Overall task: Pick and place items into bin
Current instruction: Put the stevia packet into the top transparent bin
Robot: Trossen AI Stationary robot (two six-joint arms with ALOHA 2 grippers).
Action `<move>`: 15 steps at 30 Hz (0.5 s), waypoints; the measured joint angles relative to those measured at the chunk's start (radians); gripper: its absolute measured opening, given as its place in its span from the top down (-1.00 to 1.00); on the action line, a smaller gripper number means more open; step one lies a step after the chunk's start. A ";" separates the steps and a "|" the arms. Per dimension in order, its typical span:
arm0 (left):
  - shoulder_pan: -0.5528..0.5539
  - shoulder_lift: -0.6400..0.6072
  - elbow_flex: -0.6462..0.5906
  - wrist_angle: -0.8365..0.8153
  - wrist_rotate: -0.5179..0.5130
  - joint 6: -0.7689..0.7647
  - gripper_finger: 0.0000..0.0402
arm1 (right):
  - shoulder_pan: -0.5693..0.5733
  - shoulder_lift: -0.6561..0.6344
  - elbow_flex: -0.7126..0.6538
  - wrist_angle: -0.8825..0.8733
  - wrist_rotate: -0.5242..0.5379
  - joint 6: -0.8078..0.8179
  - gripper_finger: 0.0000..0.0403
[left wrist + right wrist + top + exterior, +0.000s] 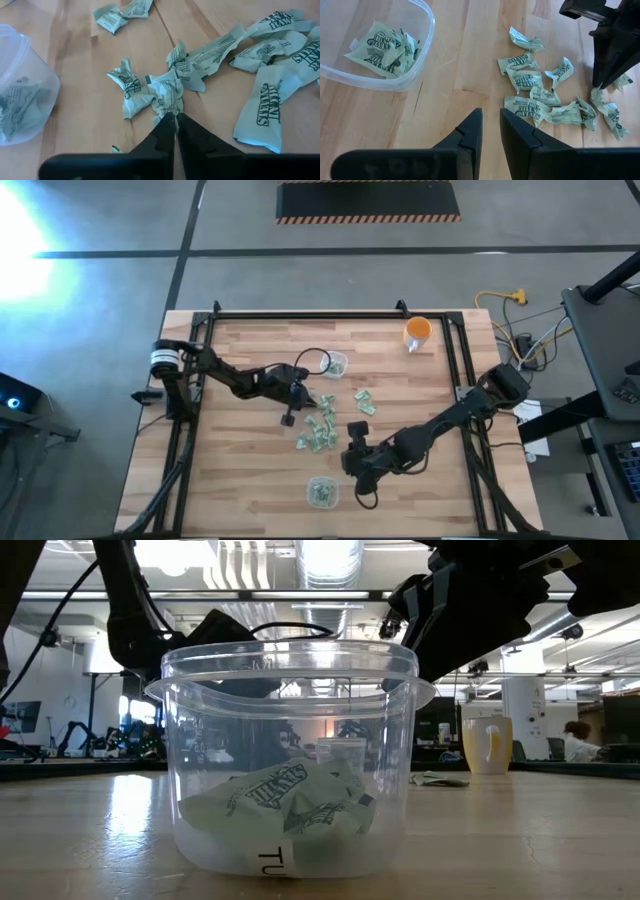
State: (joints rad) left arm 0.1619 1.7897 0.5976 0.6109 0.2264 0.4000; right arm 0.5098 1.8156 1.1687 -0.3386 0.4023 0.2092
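Several pale green-and-white wrapped pieces (330,425) lie scattered on the wooden table's middle. My left gripper (176,119) stands over them, pointing down, shut on one piece (167,97); it also shows in the high view (306,398) and in the right wrist view (598,86). My right gripper (491,127) is narrowly open and empty, over bare wood between the pieces and the near clear bin (375,80); in the high view it is right of that bin (350,465). The near bin (322,492) holds a few pieces (290,805). My left gripper pinches the near end (169,111) of one crinkled wrapped piece between its two fingers. The fingers come from above, pointing down. The piece lies on the table among the others (598,96).
A second clear bin (335,365) with pieces stands by my left gripper, toward the far side; it also shows in the left wrist view (22,100). An orange cup (418,332) stands at the far right. A black frame (310,315) borders the table.
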 joint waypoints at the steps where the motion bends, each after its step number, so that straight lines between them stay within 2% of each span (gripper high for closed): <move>1: 0.000 -0.002 0.000 0.000 0.000 0.000 0.99 | 0.000 0.000 0.000 0.000 0.000 0.000 0.72; 15: -0.008 -0.126 -0.010 0.002 0.003 -0.033 1.00 | 0.000 0.000 0.000 0.000 0.000 0.000 0.72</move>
State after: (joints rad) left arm 0.1539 1.6636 0.5879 0.6128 0.2298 0.3671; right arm 0.5101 1.8156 1.1683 -0.3384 0.4023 0.2092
